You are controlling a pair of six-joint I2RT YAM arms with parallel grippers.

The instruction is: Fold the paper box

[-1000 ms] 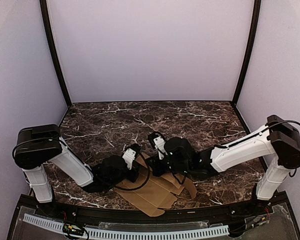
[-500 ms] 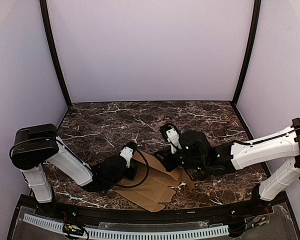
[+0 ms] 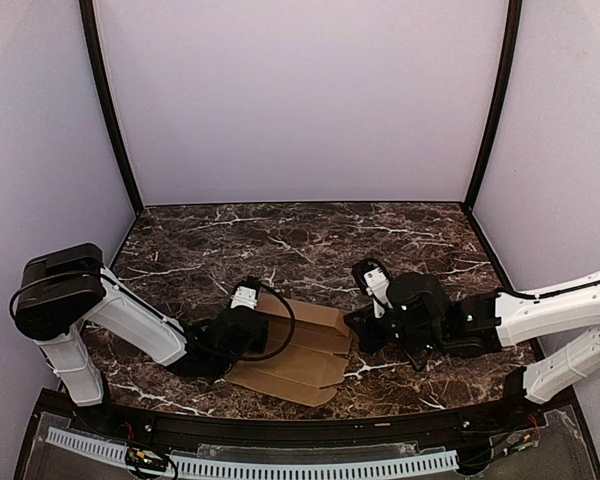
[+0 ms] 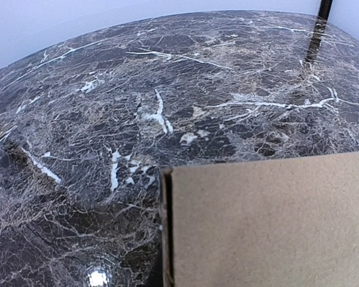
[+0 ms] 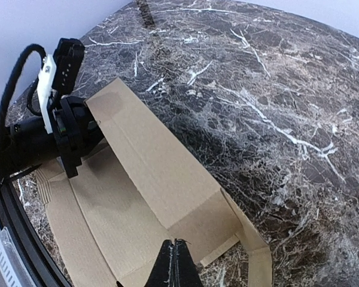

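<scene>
The paper box (image 3: 298, 352) is a flat brown cardboard sheet with creases and flaps, lying near the table's front edge. My left gripper (image 3: 252, 328) is at the sheet's left end, shut on its long far panel (image 5: 149, 158), which it holds raised. That panel (image 4: 269, 224) fills the lower right of the left wrist view, where the fingers are hidden. My right gripper (image 3: 360, 330) is at the sheet's right end. Its fingertips (image 5: 176, 246) are shut together with nothing between them, right over a crease of the sheet. A narrow flap (image 5: 257, 257) sticks out to the right.
The dark marble table (image 3: 280, 245) stretches back to the pale rear wall. Black corner posts (image 3: 110, 110) stand at the back left and back right. A black rail (image 3: 280, 432) runs along the front edge just below the sheet. The left arm's black cable (image 5: 12, 84) loops over its wrist.
The right arm has drawn back to the right, off the middle of the sheet to its right end. The left arm has pulled left, and the sheet has shifted left with it.
</scene>
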